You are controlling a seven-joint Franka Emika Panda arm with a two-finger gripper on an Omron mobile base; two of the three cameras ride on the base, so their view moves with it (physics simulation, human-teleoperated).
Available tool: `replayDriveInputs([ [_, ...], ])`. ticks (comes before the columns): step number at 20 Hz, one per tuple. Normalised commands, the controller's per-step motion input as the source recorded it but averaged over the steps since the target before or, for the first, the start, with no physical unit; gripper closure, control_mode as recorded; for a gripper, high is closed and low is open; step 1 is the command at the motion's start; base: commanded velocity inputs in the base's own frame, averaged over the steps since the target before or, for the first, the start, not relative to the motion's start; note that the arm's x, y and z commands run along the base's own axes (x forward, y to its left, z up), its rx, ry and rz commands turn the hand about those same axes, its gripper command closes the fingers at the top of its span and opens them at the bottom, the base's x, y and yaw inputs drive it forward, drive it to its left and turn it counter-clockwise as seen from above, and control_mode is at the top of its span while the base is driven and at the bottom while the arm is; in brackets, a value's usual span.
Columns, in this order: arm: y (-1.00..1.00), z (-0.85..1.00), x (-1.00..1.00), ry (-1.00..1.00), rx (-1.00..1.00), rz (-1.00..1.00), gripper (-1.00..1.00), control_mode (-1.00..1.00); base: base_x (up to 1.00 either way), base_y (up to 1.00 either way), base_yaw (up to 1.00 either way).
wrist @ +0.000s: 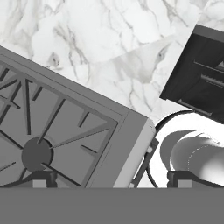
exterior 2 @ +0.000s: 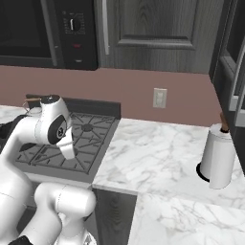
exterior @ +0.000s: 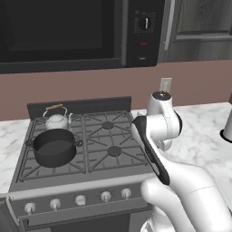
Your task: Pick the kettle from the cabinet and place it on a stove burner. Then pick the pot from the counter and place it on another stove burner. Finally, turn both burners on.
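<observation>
Stove with both vessels set and the arm poised above its front right corner. The kettle [exterior: 57,119] stands on the rear left burner, its wooden-topped handle upright; the pot [exterior: 55,146] sits just in front of it on the front left burner, lidless and level on the grate. Each vessel occupies its own burner, so the placing steps appear complete and only the lighting remains. The knobs [exterior: 80,200] run in a row along the stove's front panel, below the pot; the left-hand ones presumably govern the occupied burners, though no markings are legible. The cabinet [exterior 2: 151,34] is closed, above and to the right of the stove, beside the microwave [exterior: 63,34]. In the hand view the fingers [wrist: 43,178] are spread fully apart, empty and touching nothing. They look down on the stove's front right burner [wrist: 36,154] and on the marble bench [wrist: 109,39] just beside the stove's right edge. A paper towel roll [exterior 2: 217,155] stands on the bench well to the right of the stove.
</observation>
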Motion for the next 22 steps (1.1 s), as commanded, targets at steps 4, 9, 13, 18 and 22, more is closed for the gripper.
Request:
replayDriveInputs([
  [4, 0.00, 0.00, 0.00, 0.00, 0.00, 0.00, -1.00, -1.00, 0.00, 0.00, 0.00],
  [9, 0.06, 0.00, 0.00, 0.00, 0.00, 0.00, -1.00, -1.00, 0.00, 0.00, 0.00],
  [13, 0.43, 0.01, 0.00, 0.00, -0.08, 0.00, -1.00, -1.00, 0.00, 0.00, 0.00],
  [18, 0.52, 0.10, -0.08, -0.03, -0.12, 0.00, -1.00, -1.00, 0.00, 0.00, 0.00],
  [22, 0.43, 0.13, -0.06, -0.06, -0.10, 0.00, -1.00, -1.00, 0.00, 0.00, 0.00],
])
